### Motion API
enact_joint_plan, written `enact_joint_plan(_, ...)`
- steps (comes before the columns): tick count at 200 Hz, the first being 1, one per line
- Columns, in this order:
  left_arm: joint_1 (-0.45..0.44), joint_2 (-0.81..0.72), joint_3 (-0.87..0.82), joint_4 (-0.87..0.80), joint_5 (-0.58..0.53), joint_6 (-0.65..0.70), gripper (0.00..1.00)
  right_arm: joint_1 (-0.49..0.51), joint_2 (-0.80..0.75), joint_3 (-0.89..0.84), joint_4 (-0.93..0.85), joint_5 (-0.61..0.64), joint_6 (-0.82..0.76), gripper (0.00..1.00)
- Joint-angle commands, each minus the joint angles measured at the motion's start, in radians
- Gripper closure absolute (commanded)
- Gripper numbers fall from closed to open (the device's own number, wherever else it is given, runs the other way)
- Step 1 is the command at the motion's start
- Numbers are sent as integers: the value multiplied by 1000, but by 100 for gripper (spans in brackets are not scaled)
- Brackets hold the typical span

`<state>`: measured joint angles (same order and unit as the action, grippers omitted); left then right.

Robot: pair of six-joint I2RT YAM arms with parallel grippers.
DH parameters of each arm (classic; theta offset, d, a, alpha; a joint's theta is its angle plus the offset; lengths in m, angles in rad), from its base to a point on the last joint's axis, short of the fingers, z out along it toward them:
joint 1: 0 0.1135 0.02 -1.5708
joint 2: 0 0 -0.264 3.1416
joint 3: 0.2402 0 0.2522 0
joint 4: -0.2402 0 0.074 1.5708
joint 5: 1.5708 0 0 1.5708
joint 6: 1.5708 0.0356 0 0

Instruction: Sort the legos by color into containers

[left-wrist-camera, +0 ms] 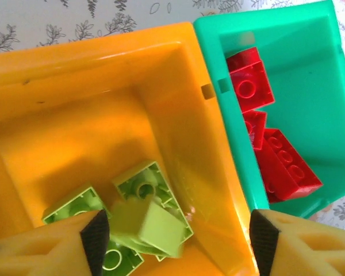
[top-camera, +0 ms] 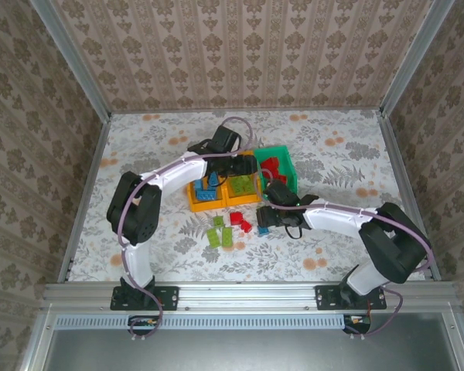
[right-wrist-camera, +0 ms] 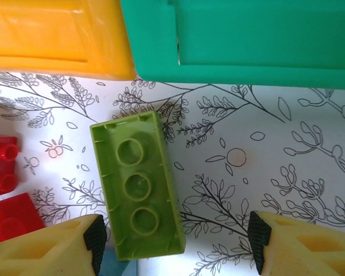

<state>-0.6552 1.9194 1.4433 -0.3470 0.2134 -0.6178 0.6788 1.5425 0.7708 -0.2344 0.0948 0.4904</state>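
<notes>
My left gripper (left-wrist-camera: 178,236) hangs open over the right orange bin (left-wrist-camera: 75,132). Lime green bricks (left-wrist-camera: 141,187) lie in that bin, and one blurred lime brick (left-wrist-camera: 155,227) sits on top between my fingers. Beside it, the green bin (left-wrist-camera: 328,86) holds red bricks (left-wrist-camera: 279,164). The left orange bin (top-camera: 195,202) holds blue bricks (top-camera: 210,185). My right gripper (right-wrist-camera: 177,241) is open low over the table, with an upside-down lime brick (right-wrist-camera: 138,192) lying near its left finger. Seen from above, the left gripper (top-camera: 233,165) is over the bins and the right gripper (top-camera: 264,219) is just in front of them.
Loose bricks lie on the table in front of the bins: lime ones (top-camera: 220,236), red ones (top-camera: 240,221) and a blue one (top-camera: 263,230). In the right wrist view, red bricks (right-wrist-camera: 6,167) sit at the left and a blue one (right-wrist-camera: 115,269) at the bottom edge. Walls enclose the patterned table (top-camera: 356,154).
</notes>
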Motion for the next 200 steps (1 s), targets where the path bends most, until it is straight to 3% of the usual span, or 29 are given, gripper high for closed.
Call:
enact_joint_plan(1, -4, -50, -1, -7, -13, 7, 7, 11, 26, 41, 11, -21, -30, 31)
enact_joint_plan(7, -7, -60, -7, -7, -17, 7, 0, 12, 33, 44, 14, -24, -33, 30)
enact_joint_plan(96, -22, -219, -155, 19, -51, -5, 0, 37, 147, 146, -44, -9, -86, 31)
enact_joint_plan(144, -17, -283, -219, 10, -69, -8, 0, 39, 196, 185, -124, 56, -91, 49)
enact_joint_plan(179, -4, -327, -267, -3, -91, -5, 0, 40, 200, 198, -181, 107, -111, 52)
enact_joint_plan(200, 5, -351, -292, -3, -97, -10, 0, 41, 198, 205, -186, 108, -119, 62)
